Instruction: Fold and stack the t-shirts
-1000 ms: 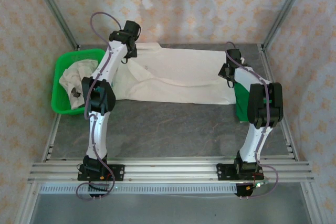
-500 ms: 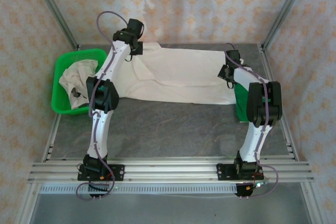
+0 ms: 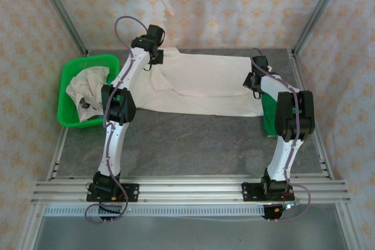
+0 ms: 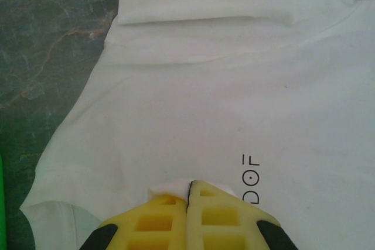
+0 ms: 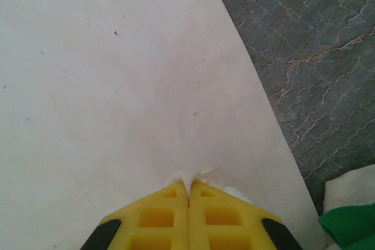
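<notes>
1. flat t-shirt [image 3: 199, 86]: cream, soft cotton, short-sleeved. It lies stretched out along the far edge of the tabletop [image 3: 193, 144], running from just beside the basket [image 3: 88, 58] at the left edge to the mat [image 3: 268, 118] at the right edge.
2. left gripper [image 3: 154, 57]: sits on the far-left end of the flat t-shirt. In the wrist view [image 4: 190, 187] its yellow fingers [image 4: 220, 218] are pressed together, with a small tuft of cream cloth nipped between the tips.
3. Shirt around the left gripper: a sleeve hem trails off low left, and a folded-over layer forms a straight ridge farther ahead. A small dark print [image 4: 251, 177] of thin letters sits just right of the fingertips.
4. right gripper [image 3: 253, 83]: sits at the right end of the flat t-shirt, near its front hem. In the wrist view [image 5: 188, 187] the jaws are closed tight on a little peak of the same cream fabric.
5. Fabric ahead of the right gripper is smooth and flat, with a few tiny dark specks. Its straight edge runs diagonally across bare tabletop.
6. Between the two grippers the shirt shows a few long, shallow creases.
7. Tabletop: hard grey-green slab with pale marble veining.
8. basket: bright green plastic at the left edge, holding bundled t-shirts [image 3: 82, 89], cream and crumpled in a heap.
9. mat: flat, saturated green, at the right edge; one corner shows [image 5: 351, 226] just beside the right gripper.
</notes>
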`<state>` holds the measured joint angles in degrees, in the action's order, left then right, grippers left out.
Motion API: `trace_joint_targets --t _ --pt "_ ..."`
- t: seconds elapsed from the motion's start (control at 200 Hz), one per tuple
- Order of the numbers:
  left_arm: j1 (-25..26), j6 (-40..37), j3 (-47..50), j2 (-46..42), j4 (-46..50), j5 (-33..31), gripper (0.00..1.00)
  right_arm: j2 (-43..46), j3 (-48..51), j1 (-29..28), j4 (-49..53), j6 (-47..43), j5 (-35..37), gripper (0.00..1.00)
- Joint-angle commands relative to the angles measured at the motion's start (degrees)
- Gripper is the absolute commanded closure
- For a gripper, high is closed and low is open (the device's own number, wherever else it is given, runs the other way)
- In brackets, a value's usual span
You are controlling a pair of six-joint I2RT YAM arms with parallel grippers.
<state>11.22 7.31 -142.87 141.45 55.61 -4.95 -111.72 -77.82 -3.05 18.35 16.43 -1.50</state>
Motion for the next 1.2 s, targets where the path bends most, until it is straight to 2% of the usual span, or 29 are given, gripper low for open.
trace_joint_targets --t 0.0,0.045,0.1,0.145,0.175,0.23,0.275,0.335,0.37,0.42,0.565,0.66,0.746,0.881,0.966,1.196 --pt "-2.0 2.9 -2.0 1.0 2.5 -1.0 1.00 -1.0 -1.8 0.4 -0.3 -0.1 0.0 0.90" --pt "-2.2 3.3 -1.9 1.1 2.9 -0.9 0.98 -0.8 -1.7 0.4 -0.9 -0.2 -0.6 0.75" --pt "-2.3 3.9 -2.0 1.0 3.3 -0.2 0.81 -0.1 -1.2 0.4 -1.8 -0.3 -1.5 0.56" --pt "-2.4 4.4 -2.0 0.6 3.7 0.7 0.73 0.9 -0.6 0.4 -2.8 -0.4 -2.4 0.43" --pt "-2.4 5.0 -2.0 0.4 3.9 1.3 0.63 1.7 0.1 0.4 -3.7 -0.5 -3.1 0.37" --pt "-2.4 6.2 -1.6 -0.5 4.2 2.0 0.49 3.5 1.3 0.4 -5.2 -0.6 -4.2 0.30" --pt "-2.3 7.3 -0.9 -1.8 4.2 2.2 0.32 5.1 2.6 0.4 -6.4 -1.0 -5.2 0.25" --pt "-2.3 8.9 1.9 -4.5 3.3 2.3 0.13 7.1 4.3 0.2 -7.3 -1.3 -6.0 0.22" --pt "-2.0 9.8 4.9 -6.6 1.9 2.5 0.06 8.3 5.3 -0.1 -7.6 -1.6 -6.5 0.22" --pt "-1.5 10.7 10.8 -10.5 -1.2 2.7 0.02 9.6 6.7 -1.0 -8.3 -1.9 -7.5 0.21" --pt "0.4 15.7 29.3 -21.1 -10.3 3.4 0.00 11.6 10.0 -5.6 -8.7 -2.9 -8.7 0.21" --pt "1.4 19.6 40.8 -26.5 -15.7 3.0 0.04 11.4 11.6 -9.1 -8.7 -2.0 -10.0 0.22" --pt "1.7 21.8 48.7 -29.4 -19.1 2.8 0.17 10.4 12.9 -12.3 -9.0 -0.8 -11.3 0.26" --pt "1.7 22.5 54.1 -28.8 -20.5 1.8 0.34 8.3 14.0 -15.9 -8.8 0.9 -12.1 0.32" --pt "1.7 22.8 56.0 -27.5 -21.3 0.8 0.40 7.3 15.2 -15.9 -8.8 2.9 -12.2 0.36" --pt "1.9 25.5 63.3 -28.0 -24.5 1.0 0.42 7.2 18.0 -12.2 -4.2 3.4 -8.0 0.39"
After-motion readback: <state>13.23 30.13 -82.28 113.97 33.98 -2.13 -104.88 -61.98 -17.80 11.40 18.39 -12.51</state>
